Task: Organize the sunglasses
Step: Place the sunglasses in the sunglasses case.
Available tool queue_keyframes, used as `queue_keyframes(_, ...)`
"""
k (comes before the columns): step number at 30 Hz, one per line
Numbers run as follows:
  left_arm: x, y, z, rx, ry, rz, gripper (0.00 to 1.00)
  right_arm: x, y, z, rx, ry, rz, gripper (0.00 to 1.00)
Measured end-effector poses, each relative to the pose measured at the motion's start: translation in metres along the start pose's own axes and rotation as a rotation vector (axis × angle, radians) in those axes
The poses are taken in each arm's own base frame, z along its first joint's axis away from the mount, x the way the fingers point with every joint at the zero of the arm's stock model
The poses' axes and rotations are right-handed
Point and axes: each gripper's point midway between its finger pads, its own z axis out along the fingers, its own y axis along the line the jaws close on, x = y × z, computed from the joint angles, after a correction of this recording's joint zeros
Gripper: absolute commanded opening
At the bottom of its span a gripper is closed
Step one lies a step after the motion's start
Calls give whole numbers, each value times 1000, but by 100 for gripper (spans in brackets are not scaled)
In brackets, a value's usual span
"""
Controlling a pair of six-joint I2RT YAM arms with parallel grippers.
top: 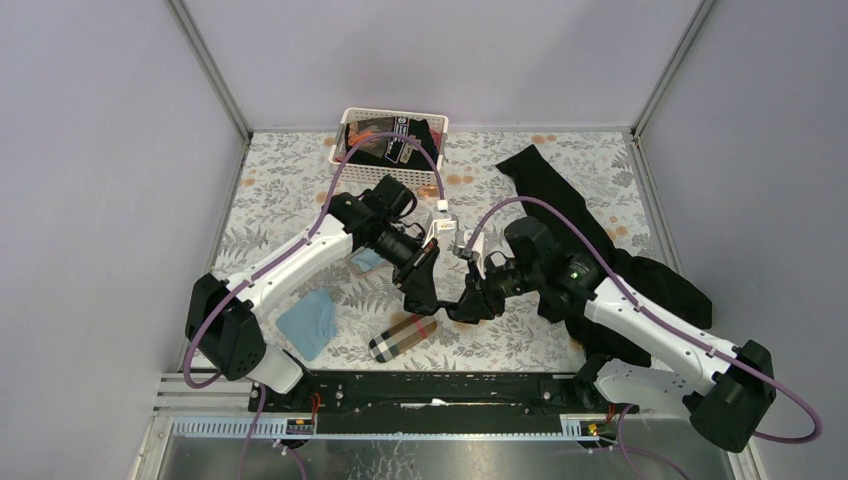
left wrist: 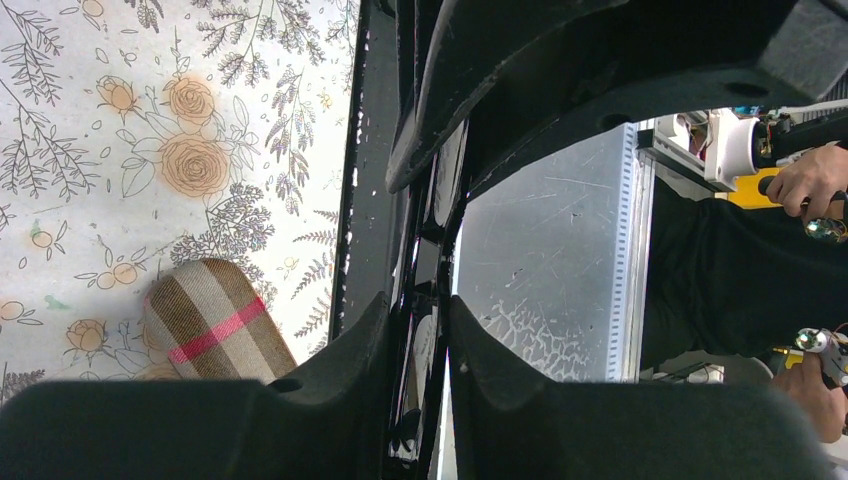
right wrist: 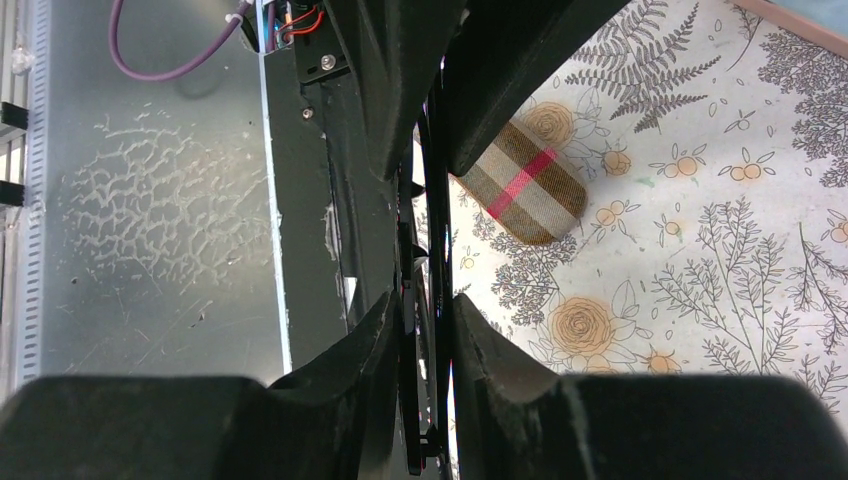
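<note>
Step in hand looks like a two-handed hold on the black-framed sunglasses, probably a regrasp or handover before stowing. The left hand and right hand meet tip to tip over the middle of the surface. The pair sits between them, lifted clear of the surface, just above and behind the plaid case. Both wrist views show the fingers together on the thin glossy frame, so each hand reads as clamped on it, the left looking freshly seated. The temples can't be told as folded or open, and the wire-framed pair isn't identifiable anywhere. A white basket stands at the far edge and a blue cloth lies left of the case. Next move likely needs one hand to let go while the other keeps a firm pinch. The carrying hand would then line the frame up with the case or basket, and which one is the target is unclear.
</note>
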Motion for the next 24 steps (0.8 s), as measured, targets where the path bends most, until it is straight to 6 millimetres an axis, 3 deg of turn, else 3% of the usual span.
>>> queue_keyframes(3,0,-1,0,5,-1,0,0,0,0,-1,-7,-3,5,15)
queue_keyframes(7,-1,0,0,4,-4,1,0,-1,-1,-1,-17,-7,24,19)
queue_keyframes(9,-2,1,0,1,-6,8,0,-1,-2,-1,-17,-8,46,25)
queue_keyframes(13,-2,4,-1,-12,-6,8,0,-1,-6,0,-8,-7,71,49)
queue_keyframes(16,-1,7,-1,-29,-2,1,0,0,-12,0,23,-7,89,58)
queue_keyframes(24,-1,18,0,-86,7,-6,0,-2,-38,-7,197,-20,110,67)
